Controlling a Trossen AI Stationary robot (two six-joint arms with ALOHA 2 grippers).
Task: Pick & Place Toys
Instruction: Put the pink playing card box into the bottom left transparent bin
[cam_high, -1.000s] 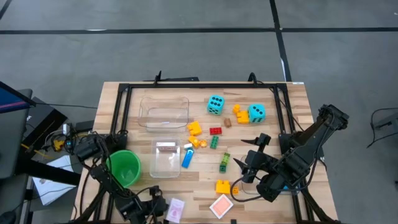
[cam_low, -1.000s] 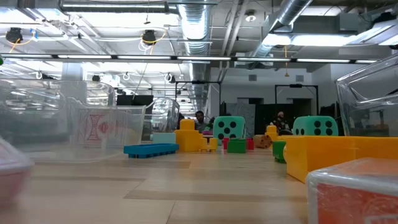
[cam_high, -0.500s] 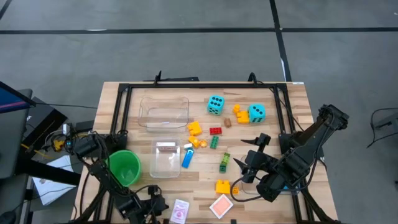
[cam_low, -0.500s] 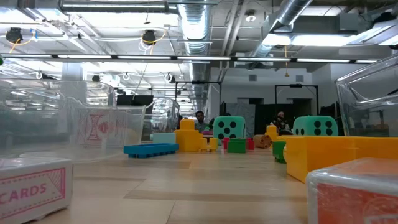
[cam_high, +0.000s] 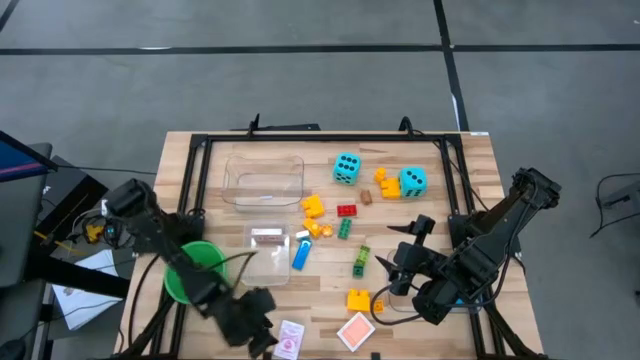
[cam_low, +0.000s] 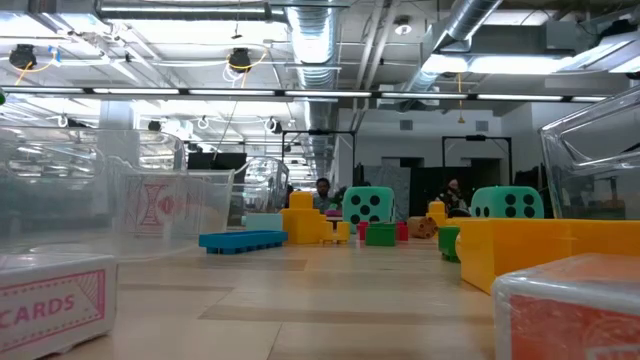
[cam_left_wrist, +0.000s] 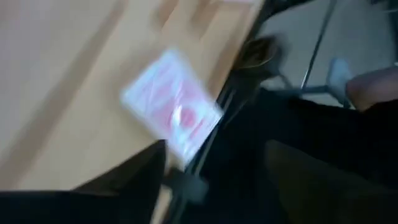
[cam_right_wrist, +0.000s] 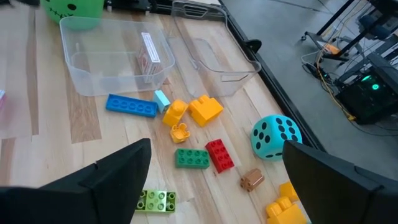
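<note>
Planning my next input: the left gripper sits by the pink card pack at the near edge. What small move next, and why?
Probably move the left gripper over the pink card pack to grasp it. The pink card pack lies flat on the table beside it, near the table's edge.

High view looks straight down; low view skims level across the table (cam_low: 330, 300); both share the dice (cam_high: 347, 168).

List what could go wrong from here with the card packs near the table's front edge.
1. The pink card pack lies right at the table's front edge by the left hand; a nudge might tip it off.
2. The left arm passes over the green cup and may knock it.
3. The orange card pack also lies near that edge; the waiting right hand could push it off.
</note>
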